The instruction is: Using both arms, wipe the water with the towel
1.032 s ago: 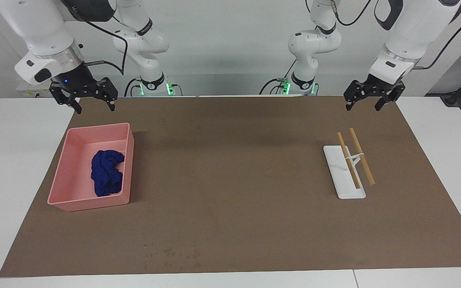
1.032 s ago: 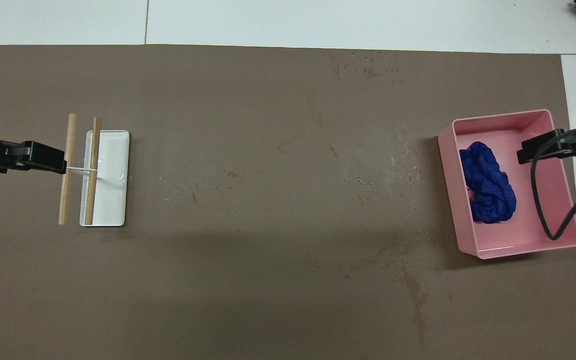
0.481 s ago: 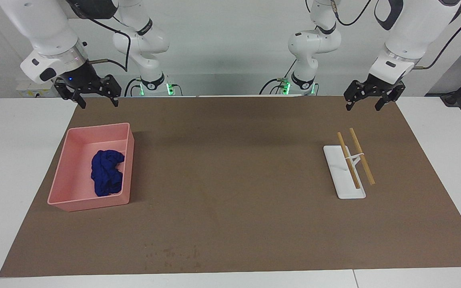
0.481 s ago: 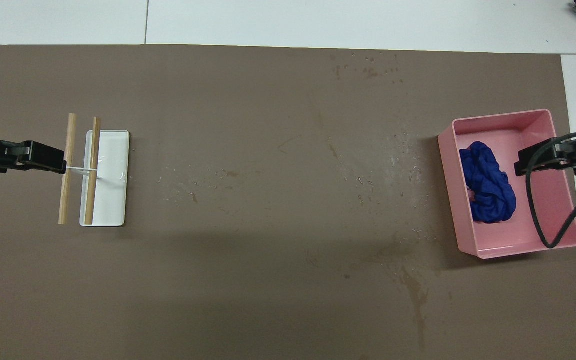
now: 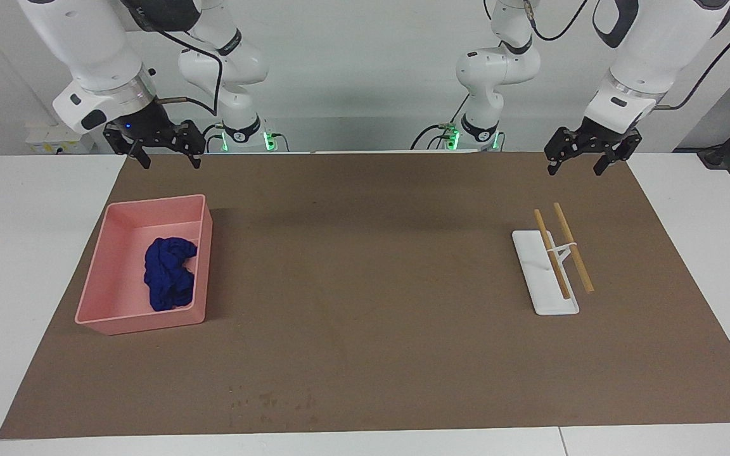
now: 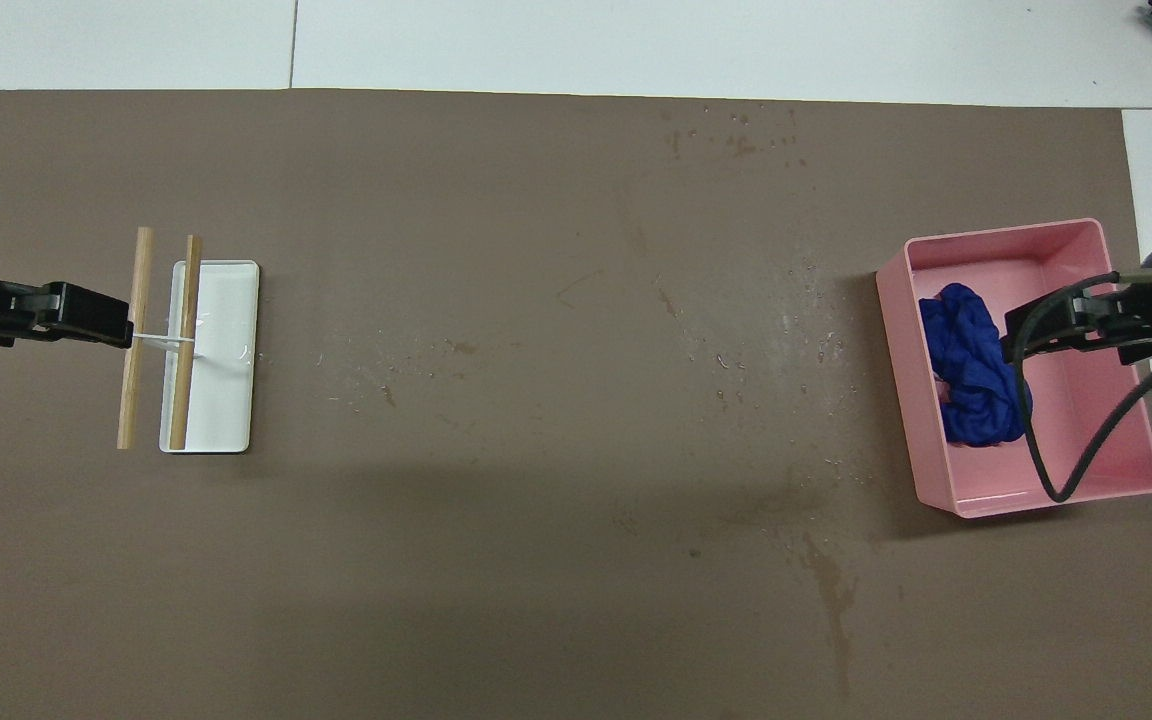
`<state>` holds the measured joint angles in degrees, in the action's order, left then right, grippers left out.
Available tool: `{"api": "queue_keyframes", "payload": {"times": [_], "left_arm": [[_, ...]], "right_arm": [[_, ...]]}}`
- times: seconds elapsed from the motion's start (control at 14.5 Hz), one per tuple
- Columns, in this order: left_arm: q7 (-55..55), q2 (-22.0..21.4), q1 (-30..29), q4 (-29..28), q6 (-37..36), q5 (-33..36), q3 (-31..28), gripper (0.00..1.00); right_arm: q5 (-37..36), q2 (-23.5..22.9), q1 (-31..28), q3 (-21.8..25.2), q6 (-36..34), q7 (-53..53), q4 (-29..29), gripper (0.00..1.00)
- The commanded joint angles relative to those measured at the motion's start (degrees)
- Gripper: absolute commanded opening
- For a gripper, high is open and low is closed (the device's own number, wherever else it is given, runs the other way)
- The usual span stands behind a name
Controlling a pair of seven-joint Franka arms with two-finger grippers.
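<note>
The royal-blue towel (image 5: 168, 273) (image 6: 971, 370) lies crumpled inside the pink tray (image 5: 149, 202) (image 6: 1006, 232) at the right arm's end of the mat. My right gripper (image 5: 172, 163) (image 6: 1021, 338) hangs open and empty, well above the tray; in the overhead view its tip overlaps the towel's edge. My left gripper (image 5: 574, 170) (image 6: 121, 328) waits open and empty, raised over the mat by the rack's sticks. Water drops (image 6: 796, 330) speckle the mat beside the tray. More drops (image 6: 736, 140) (image 5: 270, 402) lie near the mat's edge farthest from the robots.
A white flat rack with two wooden sticks (image 5: 552, 272) (image 6: 206, 350) stands at the left arm's end. The brown mat (image 5: 371, 253) covers most of the white table. A black cable (image 6: 1046, 440) loops from the right wrist over the tray.
My right gripper has kept about the same height and shifted toward the left arm's end, from over the tray's outer side to over its floor by the towel. The left arm has not moved.
</note>
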<state>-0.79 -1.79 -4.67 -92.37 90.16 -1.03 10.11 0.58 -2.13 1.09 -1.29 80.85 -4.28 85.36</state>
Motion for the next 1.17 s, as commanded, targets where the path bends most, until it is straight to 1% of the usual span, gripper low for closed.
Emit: {"api": "queue_keyframes", "payload": {"times": [0.0, 0.28, 1.1], "left_arm": [[-0.2, -1.8, -0.3, -1.9, 0.4, 0.0, 0.0, 1.00], [-0.2, -1.8, -0.3, -1.9, 0.4, 0.0, 0.0, 1.00], [-0.2, -1.8, -0.3, -1.9, 0.5, 0.0, 0.0, 1.00]], "right_arm": [[0.1, 2.1, -0.4, -0.2, 2.1, 0.8, 3.1, 1.00], [0.1, 2.0, -0.6, -0.2, 4.4, 1.7, 3.0, 1.00], [0.1, 2.0, -0.7, -0.2, 5.1, 1.6, 3.0, 1.00]]}}
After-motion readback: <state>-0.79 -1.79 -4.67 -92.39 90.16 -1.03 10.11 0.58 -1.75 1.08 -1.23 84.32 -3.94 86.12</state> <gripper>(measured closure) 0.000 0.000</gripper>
